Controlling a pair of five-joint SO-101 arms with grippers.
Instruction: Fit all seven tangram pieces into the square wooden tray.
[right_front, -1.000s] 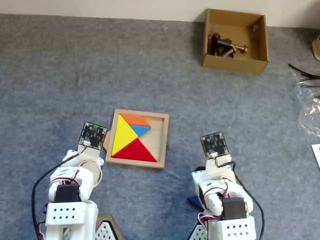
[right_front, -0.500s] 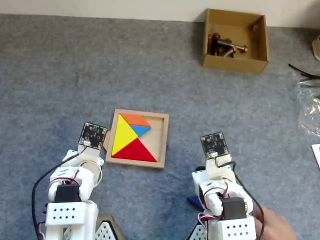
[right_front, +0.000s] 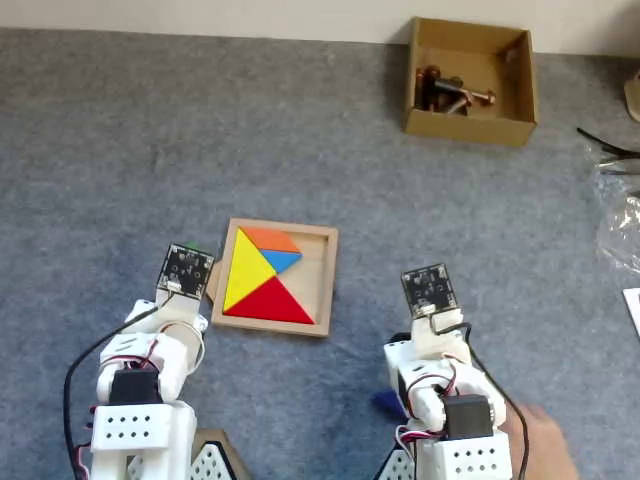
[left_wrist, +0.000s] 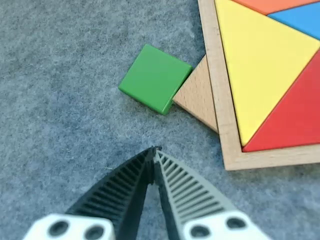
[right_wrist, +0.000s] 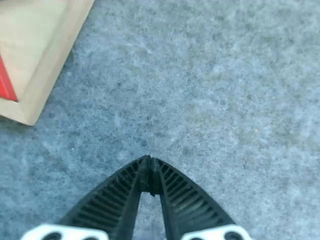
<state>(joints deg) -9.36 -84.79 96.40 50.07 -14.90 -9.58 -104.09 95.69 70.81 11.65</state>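
Note:
The square wooden tray lies mid-table and holds a yellow triangle, a red triangle, an orange piece and a small blue triangle; its right part is bare wood. A green square and a plain wooden triangle lie on the carpet against the tray's outer left edge. My left gripper is shut, empty, just short of them. My right gripper is shut over bare carpet near the tray's corner. A dark blue piece peeks out beside the right arm's base.
A cardboard box with small metal parts stands at the back right. Cables and a plastic bag lie at the right edge. A person's hand is by the right arm's base. Grey carpet covers the table.
A person's hand has come in at the bottom right by the right arm's base and shifted slightly. Neither arm nor any piece has moved.

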